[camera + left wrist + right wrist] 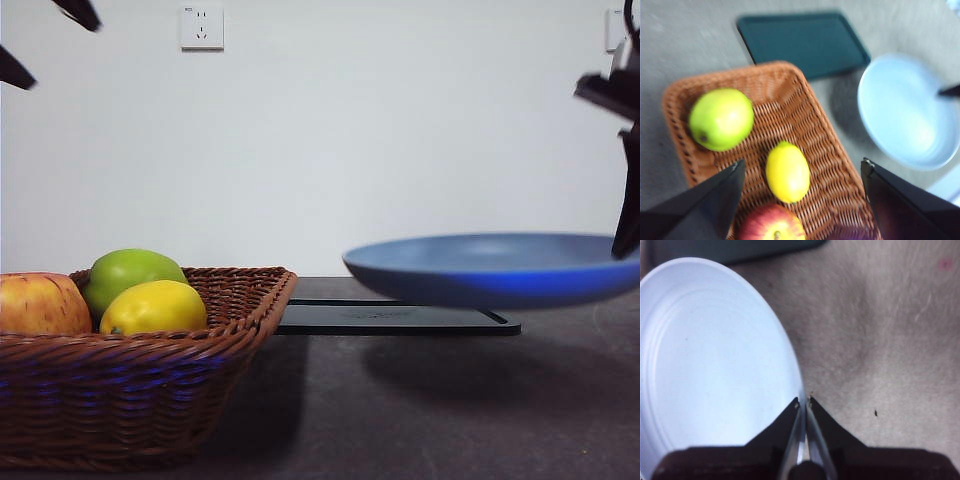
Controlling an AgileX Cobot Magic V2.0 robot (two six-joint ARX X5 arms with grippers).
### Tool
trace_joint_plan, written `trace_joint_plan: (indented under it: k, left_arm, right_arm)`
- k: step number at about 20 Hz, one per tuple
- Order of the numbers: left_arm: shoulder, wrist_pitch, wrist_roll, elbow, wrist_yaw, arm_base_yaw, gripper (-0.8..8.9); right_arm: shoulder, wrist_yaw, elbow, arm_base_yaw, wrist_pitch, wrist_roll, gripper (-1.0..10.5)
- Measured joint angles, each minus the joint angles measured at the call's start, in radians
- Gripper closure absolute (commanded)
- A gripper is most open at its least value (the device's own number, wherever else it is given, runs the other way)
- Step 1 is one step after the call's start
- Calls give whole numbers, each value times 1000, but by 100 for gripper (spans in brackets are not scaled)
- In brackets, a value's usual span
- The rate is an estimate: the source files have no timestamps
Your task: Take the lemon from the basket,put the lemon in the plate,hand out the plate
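Observation:
The lemon lies in the wicker basket at the front left, between a green apple and a red-yellow apple; it also shows in the left wrist view. My left gripper is open and empty, high above the basket. My right gripper is shut on the rim of the blue plate. It holds the plate level and above the table at the right. The plate is empty.
A green apple and a red-yellow apple share the basket. A flat black tray lies on the table behind, under the lifted plate's left side. A wall stands behind the table.

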Motion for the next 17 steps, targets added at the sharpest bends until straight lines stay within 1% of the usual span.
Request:
trace_joint_plan:
  k: [3,7,9,13,17]
  left_arm:
    - [132,-37,7,40,-77,-112,412]
    - [292,-41,9,40,-222,-232,411]
    - [357,-26,10,40,-240,-253,411]
    - [460,55,10,40,-270,-273,411]
    - [547,98,10,40,-270,-274,411]
  right_arm:
    - [-64,0,20,0,-21,-7,941]
    - [-132,0,21,0,-29,-7,941]
    - [-148,0,21,0,-35,-7,941]
    - [-159,0,21,0,-43,-7,941]
    - [-159,0,21,0,-47,-8,941]
